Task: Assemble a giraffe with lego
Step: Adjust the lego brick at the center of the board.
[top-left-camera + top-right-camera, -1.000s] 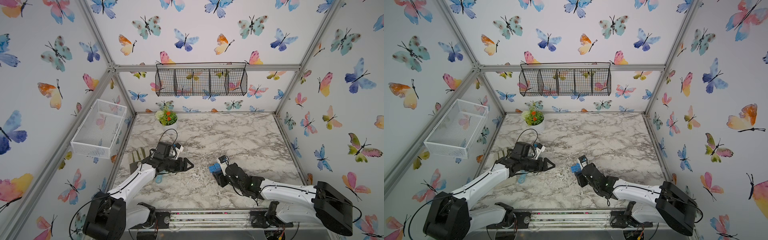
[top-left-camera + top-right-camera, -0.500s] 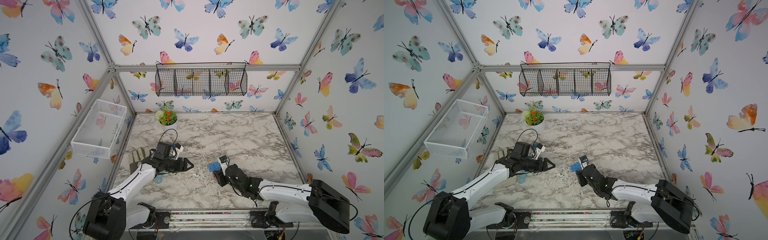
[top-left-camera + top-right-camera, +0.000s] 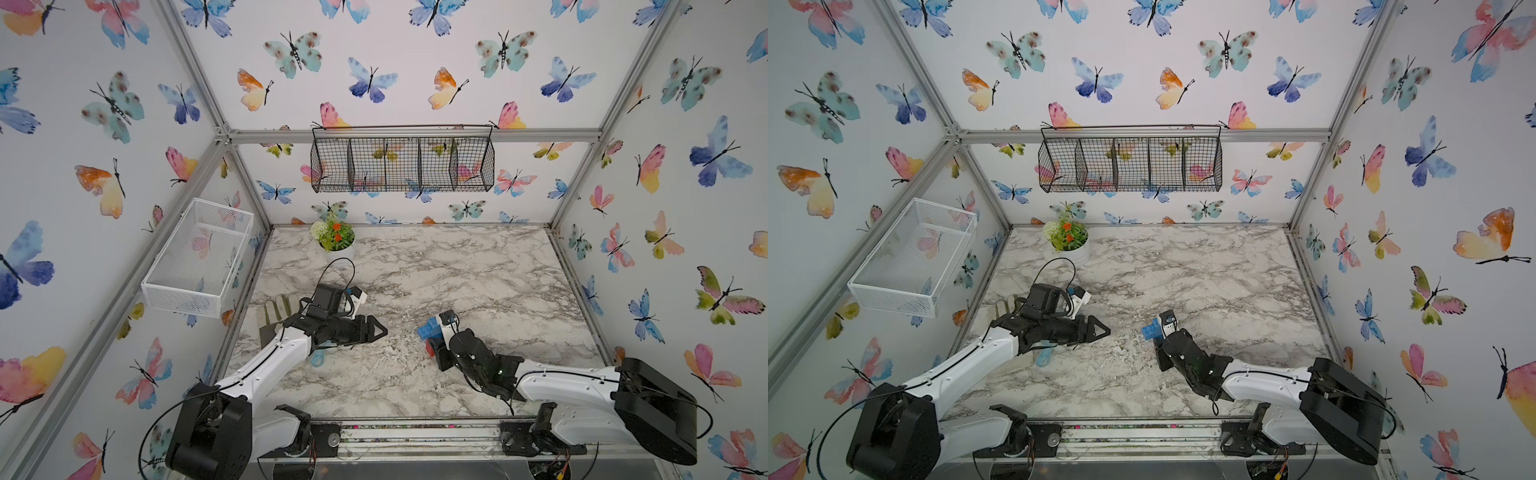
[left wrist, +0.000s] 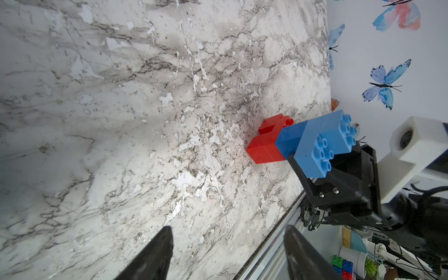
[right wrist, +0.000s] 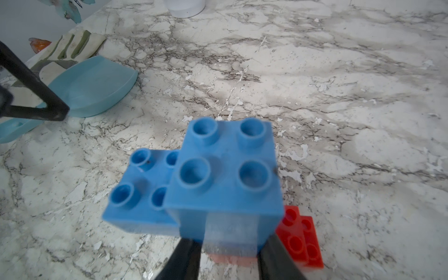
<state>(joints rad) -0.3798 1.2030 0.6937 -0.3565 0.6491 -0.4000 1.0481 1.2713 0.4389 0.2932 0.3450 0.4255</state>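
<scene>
Giraffe [image 3: 428, 331] of chunky studded plastic bricks, red below and blue above, stands toward the front of the white, grey-veined marble-look table [image 3: 457, 270], right of its middle in both top views. Above the table's far edge hangs a long black wire basket [image 3: 403, 166] divided into compartments. A white mesh basket [image 3: 199, 257] is fixed to the left wall.

The white-and-black left arm [image 3: 274, 357] reaches in over the table's left part, and the white-and-black right arm [image 3: 561, 382] comes in from the front right. A folded cloth with green and cream stripes [image 3: 276, 309] lies by the left edge, just behind the left arm. A pale blue plastic hand mirror [image 5: 97, 84] lies flat beneath that arm, mostly covered by it in both top views. A small white pot of green leaves with orange and white flowers [image 3: 334, 241] stands near the far left corner, well apart from the bricks.

Bare table lies between the left fingers [image 4: 155, 254] and the giraffe. Those fingers are spread wide, empty, and point toward it.

The giraffe is upright, with its long axis rising from the table and its studs facing up. Its red legs rest on the surface and the blue neck is stacked above them. The lower blue step, with bare studs, juts toward the mirror. The right fingers [image 5: 186, 259] pinch the blue neck from both sides.
</scene>
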